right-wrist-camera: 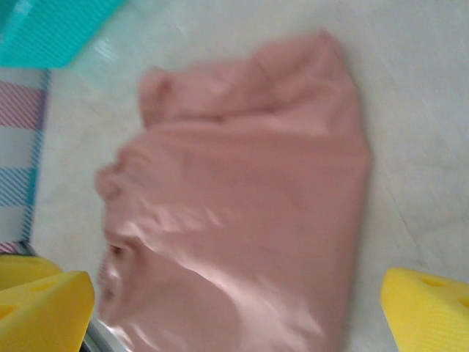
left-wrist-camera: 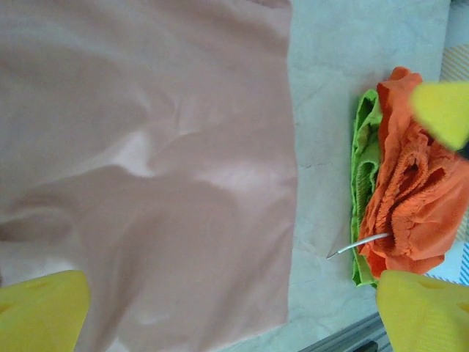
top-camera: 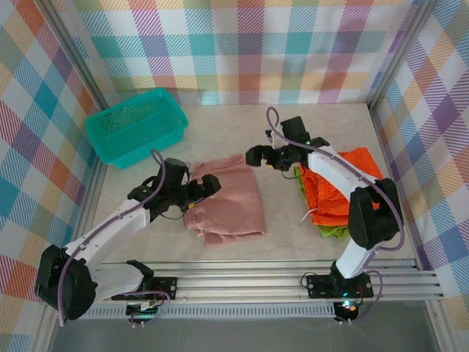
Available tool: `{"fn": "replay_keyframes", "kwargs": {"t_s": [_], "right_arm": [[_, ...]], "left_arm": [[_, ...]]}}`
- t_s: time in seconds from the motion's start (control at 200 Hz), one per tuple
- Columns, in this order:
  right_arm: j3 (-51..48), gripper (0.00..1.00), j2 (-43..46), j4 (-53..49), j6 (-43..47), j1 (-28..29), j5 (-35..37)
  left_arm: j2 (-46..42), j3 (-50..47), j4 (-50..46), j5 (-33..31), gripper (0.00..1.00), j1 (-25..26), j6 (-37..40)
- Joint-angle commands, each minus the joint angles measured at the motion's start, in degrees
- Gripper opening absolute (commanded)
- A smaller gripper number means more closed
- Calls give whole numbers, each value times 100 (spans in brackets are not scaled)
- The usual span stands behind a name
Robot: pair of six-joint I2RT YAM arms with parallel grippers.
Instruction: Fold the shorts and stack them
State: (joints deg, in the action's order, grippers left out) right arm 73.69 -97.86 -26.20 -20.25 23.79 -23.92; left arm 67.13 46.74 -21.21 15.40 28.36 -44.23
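Jaws of the left gripper [top-camera: 204,194] and right gripper [top-camera: 270,160] stand spread, empty, by the pink shorts [top-camera: 231,202]; orange shorts [top-camera: 333,202] lie on green shorts [top-camera: 330,231].

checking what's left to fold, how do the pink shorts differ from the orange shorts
Colour: the pink shorts are dusty pink, the orange shorts bright orange. Place: the pink shorts lie alone in the middle of the table; the orange shorts sit at the right, on top of the lime green shorts. Shape: the pink shorts are spread fairly flat, the orange shorts look bunched and rumpled. Both are soft cloth.
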Motion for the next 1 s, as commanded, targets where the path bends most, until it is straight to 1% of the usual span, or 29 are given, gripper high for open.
{"fn": "replay_keyframes", "kwargs": {"t_s": [0.0,0.085,0.21,0.26,0.5,0.835,0.995], "right_arm": [[-318,100,-159,-300,317,6,-56],[-505,99,-226,-106,237,3,-217],[-618,98,-448,62,138,2,-489],[-636,96,-549,79,119,4,-544],[-713,89,-955,364,-53,19,-1035],[-873,82,-1299,802,-425,180,-1356],[-996,75,-1326,1184,-761,275,-1495]], "left_arm": [[354,-14,-111,64,100,-36,174],[702,-203,205,130,100,-37,119],[1064,-622,479,-11,100,-33,24],[1115,-790,726,-83,100,-37,7],[1271,-1385,1052,-229,100,-43,-68],[1377,-1451,1163,-245,100,-52,-67],[1395,-1431,1181,-226,100,-58,-55]]}}
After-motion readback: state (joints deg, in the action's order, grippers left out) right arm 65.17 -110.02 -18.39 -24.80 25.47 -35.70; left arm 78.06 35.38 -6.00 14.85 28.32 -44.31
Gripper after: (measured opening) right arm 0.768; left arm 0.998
